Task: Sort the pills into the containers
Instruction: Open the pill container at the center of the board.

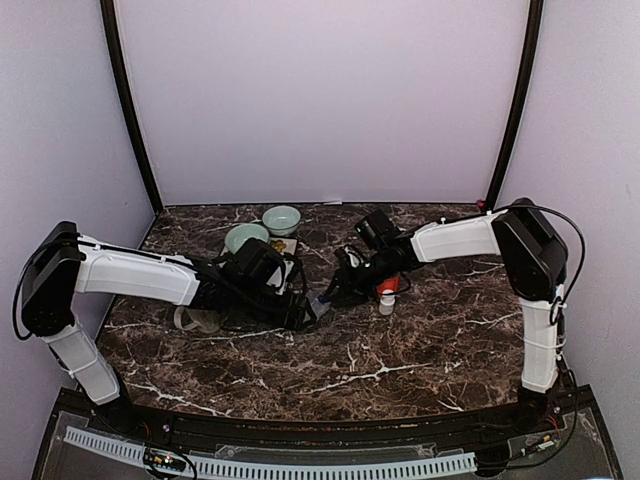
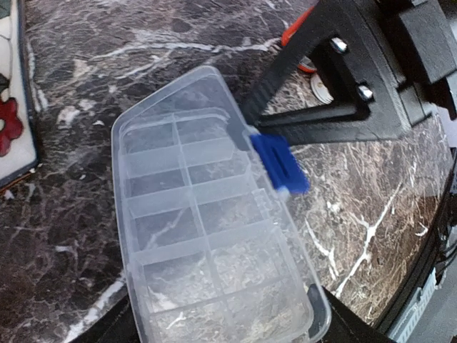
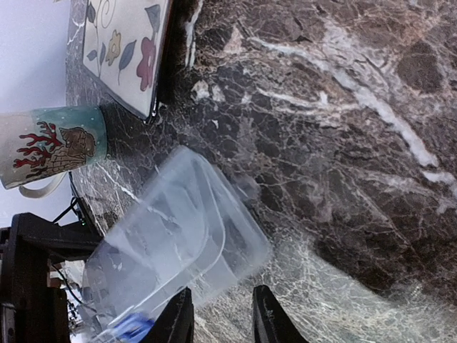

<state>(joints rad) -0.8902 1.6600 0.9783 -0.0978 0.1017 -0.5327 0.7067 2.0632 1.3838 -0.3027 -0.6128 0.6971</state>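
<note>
– On the dark marble counter [image 1: 420,350], what is there, and how many of each?

– One clear organiser box [image 2: 214,236], held above the counter in the left claw, between the two arms, with one blue latch [image 2: 280,163] on a long side. Two pale green bowls [image 1: 246,237] stand side by side towards the back. One flowered tile [image 3: 128,50] lies beside them. One mug [image 3: 50,146], painted with coral and a shell, sits near the left arm. One white bottle with a white cap, in front of a red container, stands just beside the right arm.

– And the cells [image 2: 150,136]?

– They run in two columns. The rows cannot be counted surely: the box's near end is cut off by the frame and the plastic glares.

– The claws?

– The right claw [image 3: 223,293] is released, its two fingers apart with bare counter between them, close by the box's latch side. The left claw [image 1: 306,312] holds the box's other end. Its fingers barely show at the edge of its own camera, but they are apart, with the box between them.

– Anything else hidden?

– The left wrist view shows the bottle half hidden behind the right claw. What the bowls hold is too small to make out.
</note>
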